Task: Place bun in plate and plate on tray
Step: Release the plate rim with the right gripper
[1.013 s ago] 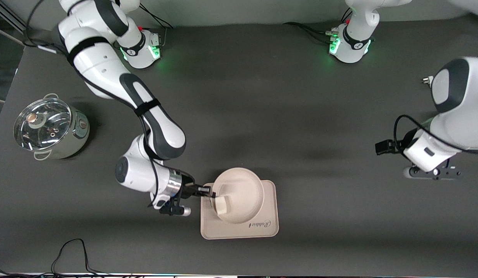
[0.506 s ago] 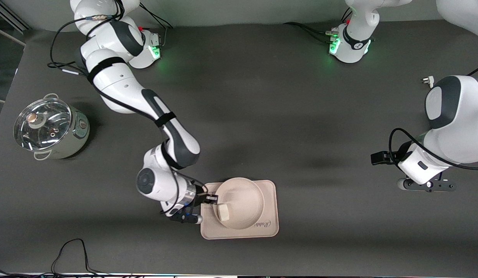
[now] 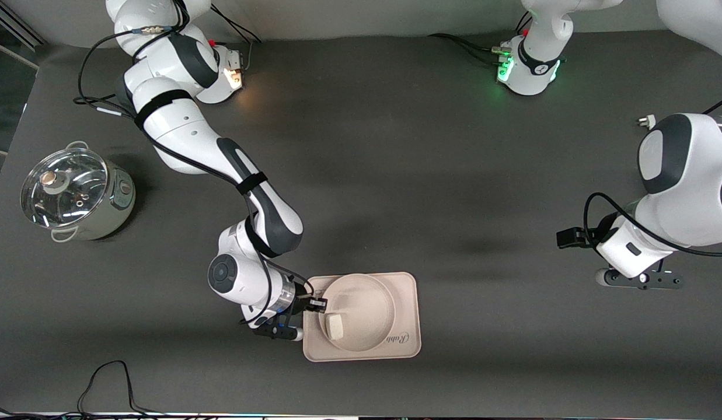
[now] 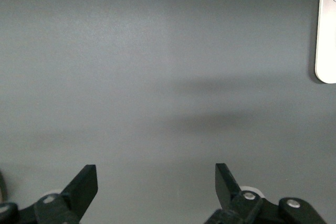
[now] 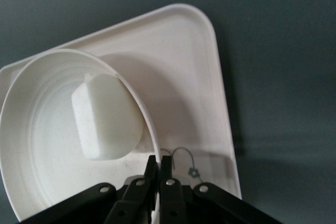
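The round cream plate is held just above the rectangular cream tray, which sits near the front camera. The small white bun rests inside the plate, close to its rim. My right gripper is shut on the plate's rim at the edge toward the right arm's end. In the right wrist view the plate holds the bun, the tray lies beneath, and my right gripper pinches the thin rim. My left gripper hangs open over bare table at the left arm's end.
A pale green pot with a glass lid stands toward the right arm's end of the table. A black cable loops on the table near the front camera. The tray's corner shows in the left wrist view.
The plate, tilted and raised a second ago, has come down close to the tray with the right gripper still on its rim. The left arm shifted slightly.
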